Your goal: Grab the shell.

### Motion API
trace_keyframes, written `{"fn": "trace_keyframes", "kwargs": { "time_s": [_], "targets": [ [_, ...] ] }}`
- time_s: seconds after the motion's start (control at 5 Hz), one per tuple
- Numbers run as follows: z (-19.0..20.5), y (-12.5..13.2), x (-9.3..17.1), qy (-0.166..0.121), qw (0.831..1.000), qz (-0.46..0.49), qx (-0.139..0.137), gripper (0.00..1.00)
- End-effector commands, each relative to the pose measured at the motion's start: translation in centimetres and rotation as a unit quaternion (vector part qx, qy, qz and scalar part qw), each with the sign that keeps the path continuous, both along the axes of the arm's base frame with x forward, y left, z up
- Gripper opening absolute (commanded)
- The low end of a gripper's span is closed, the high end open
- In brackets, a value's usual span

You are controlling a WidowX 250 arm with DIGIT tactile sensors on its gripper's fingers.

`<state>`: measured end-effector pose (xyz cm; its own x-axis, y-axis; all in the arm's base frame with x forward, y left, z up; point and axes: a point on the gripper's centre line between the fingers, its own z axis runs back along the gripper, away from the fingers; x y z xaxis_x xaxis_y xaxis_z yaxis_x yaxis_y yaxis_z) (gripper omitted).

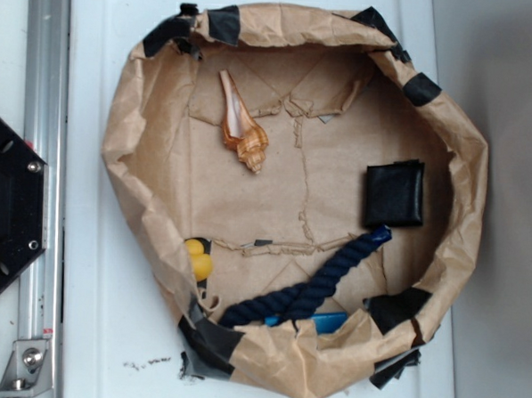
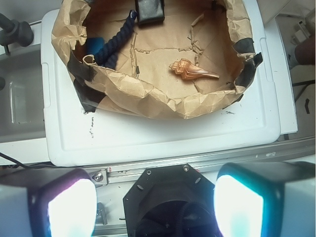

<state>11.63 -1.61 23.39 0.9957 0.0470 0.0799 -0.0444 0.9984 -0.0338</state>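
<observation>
Orange-tan and ridged, the shell (image 1: pixel 242 126) lies on its side on the paper floor of the bin (image 1: pixel 141 201), in the part nearest the arm's base (image 1: pixel 2 207), pointed tail toward the rim. It looks light, rigid and brittle; the thin tail seems likeliest to snap or slip, so the fat whorled body is probably the better place to pinch, across its width. In the wrist view the gripper (image 2: pixel 155 200) hangs well back, over the base and outside the bin, its fingers (image 2: pixel 71 202) spread wide with nothing between them. Around the shell the floor is bare. A yellow ball (image 1: pixel 198 260) sits near the wall, a dark rope (image 1: pixel 320 282) and a black pouch (image 1: pixel 394 193) lie well apart. Only the crumpled paper wall stands between gripper and shell, and it may need clearing from above.
</observation>
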Motion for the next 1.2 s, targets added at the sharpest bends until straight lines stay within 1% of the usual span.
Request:
{"fn": "trace_keyframes", "kwargs": {
  "time_s": [0.0,0.2,0.4,0.6,0.8,1.0],
  "targets": [
    [0.0,0.0,0.0,0.0,1.0,0.0,0.0,1.0],
    [-3.5,4.1,3.9,-0.014,0.993,-0.115,0.02,1.0],
    [-5.0,4.3,8.4,-0.045,0.979,-0.196,0.022,1.0],
    [-7.2,5.1,11.2,-0.049,0.97,-0.235,0.021,1.0],
    [-11.4,5.0,12.8,-0.033,0.962,-0.268,0.034,1.0],
    [-15.8,5.0,13.1,-0.013,0.957,-0.29,0.025,1.0]
  ]
}}
